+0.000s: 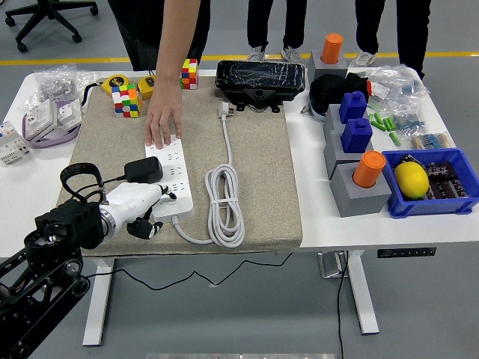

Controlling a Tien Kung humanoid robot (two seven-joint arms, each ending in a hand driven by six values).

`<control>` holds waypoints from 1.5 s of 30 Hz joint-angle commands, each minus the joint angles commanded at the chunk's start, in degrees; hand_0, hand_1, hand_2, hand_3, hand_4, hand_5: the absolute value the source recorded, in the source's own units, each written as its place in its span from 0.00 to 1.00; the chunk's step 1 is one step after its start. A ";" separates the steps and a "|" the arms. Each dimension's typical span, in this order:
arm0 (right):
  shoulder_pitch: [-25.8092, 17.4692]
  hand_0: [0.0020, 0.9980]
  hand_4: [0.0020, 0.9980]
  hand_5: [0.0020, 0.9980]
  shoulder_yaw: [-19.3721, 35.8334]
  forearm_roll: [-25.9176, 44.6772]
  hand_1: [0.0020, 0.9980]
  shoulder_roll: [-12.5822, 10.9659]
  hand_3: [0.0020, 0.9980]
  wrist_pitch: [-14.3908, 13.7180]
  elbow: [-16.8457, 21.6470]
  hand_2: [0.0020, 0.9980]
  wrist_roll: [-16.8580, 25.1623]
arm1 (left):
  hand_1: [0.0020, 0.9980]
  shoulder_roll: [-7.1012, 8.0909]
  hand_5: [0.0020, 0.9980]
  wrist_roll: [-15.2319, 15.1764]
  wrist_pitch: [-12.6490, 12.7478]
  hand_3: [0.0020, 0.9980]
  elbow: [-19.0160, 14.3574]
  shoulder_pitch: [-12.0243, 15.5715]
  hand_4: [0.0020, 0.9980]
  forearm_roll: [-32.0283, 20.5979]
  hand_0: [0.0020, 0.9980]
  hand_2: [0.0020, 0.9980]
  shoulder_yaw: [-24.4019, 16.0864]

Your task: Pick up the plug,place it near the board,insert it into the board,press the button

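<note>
A white power strip (174,178) lies on the tan mat (254,172). A black plug (144,170) sits at the strip's left edge; I cannot tell if its pins are in a socket. My left hand (150,206) is white with black fingertips. It is low at the mat's front left, just below the plug, with relaxed fingers that hold nothing. A person's hand (163,126) presses flat on the strip's far end. The strip's white cable (224,203) lies coiled to the right, with its own white plug (223,111) at the far end.
Colour cubes (126,100) and a black case (260,79) stand at the mat's far edge. Grey and blue blocks (352,142) and a blue bin with a lemon (412,179) stand on the right. Bags of parts (52,112) lie far left.
</note>
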 joint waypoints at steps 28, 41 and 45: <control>0.24 0.78 1.00 1.00 -0.01 0.26 0.71 -0.05 0.76 -0.05 0.00 0.71 0.13 | 0.04 0.30 0.00 -1.41 0.18 0.80 2.07 -0.29 0.68 0.64 0.16 0.14 0.76; 0.32 0.78 1.00 1.00 0.30 0.12 0.71 -0.11 0.76 -0.04 0.00 0.71 0.19 | 0.04 1.04 0.00 -0.93 -1.53 0.77 2.34 -0.20 0.68 0.82 0.15 0.13 1.10; 0.27 0.78 1.00 1.00 0.33 0.10 0.71 -0.10 0.76 -0.03 0.00 0.71 0.15 | 0.04 1.31 0.00 -0.89 -1.47 0.77 1.72 -0.19 0.68 1.19 0.15 0.13 0.87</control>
